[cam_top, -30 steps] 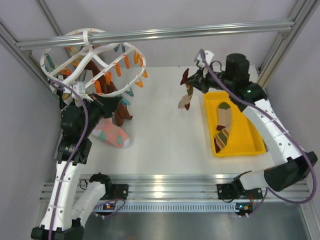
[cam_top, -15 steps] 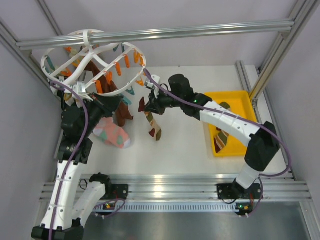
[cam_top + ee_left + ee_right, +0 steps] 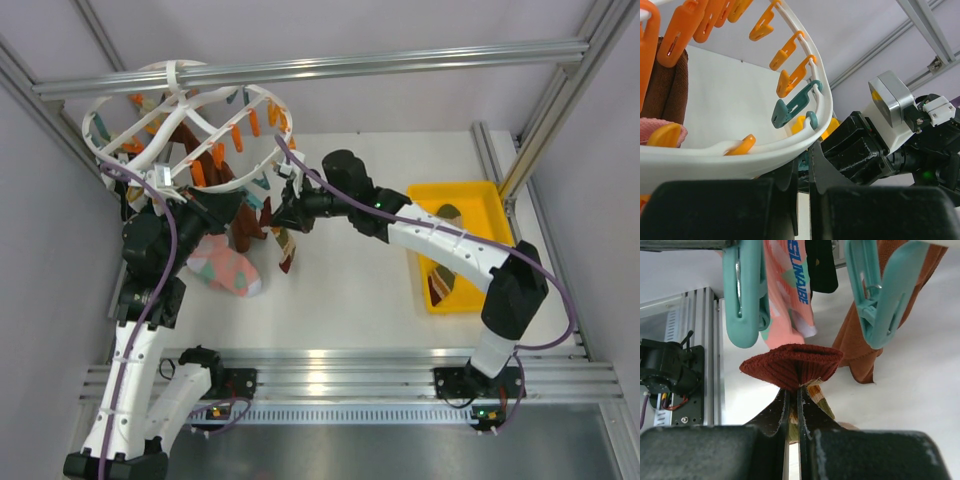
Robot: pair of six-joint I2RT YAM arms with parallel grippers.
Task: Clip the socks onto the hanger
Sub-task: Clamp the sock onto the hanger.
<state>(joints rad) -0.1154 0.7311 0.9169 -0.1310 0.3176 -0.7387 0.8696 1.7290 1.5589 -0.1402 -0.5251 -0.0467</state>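
Your right gripper (image 3: 282, 218) sits just under the near right rim of the hanger (image 3: 175, 80), which hangs from the aluminium rail (image 3: 400, 58). Its fingers are pinched tight on the maroon cuff of the held sock (image 3: 790, 362). The wrist view shows that cuff bunched above the fingertips, below and between two teal clips (image 3: 742, 300) on that rim and touching neither. The sock's long axis runs roughly vertical: cuff up toward the hanger, patterned foot hanging down toward the table (image 3: 350, 300). In the overhead view the toe trails toward the near edge, away from the ring.

Your left gripper (image 3: 803, 172) is at the hanger's near right rim. Its fingers stand close together with only a thin gap, and their tips are hidden behind the white band. You cannot tell from these views whether they hold anything.

Under the hanger's near side, just left of the held sock, the maroon-brown socks (image 3: 243, 225) hang lengthwise downward. A pink sock (image 3: 225, 270) with mint patches shows below them; in the wrist view it hangs down behind the left teal clip.

Well to the right of the hanger, the yellow tray (image 3: 480, 195) holds a spare sock (image 3: 440, 282) lying along the tray's length.
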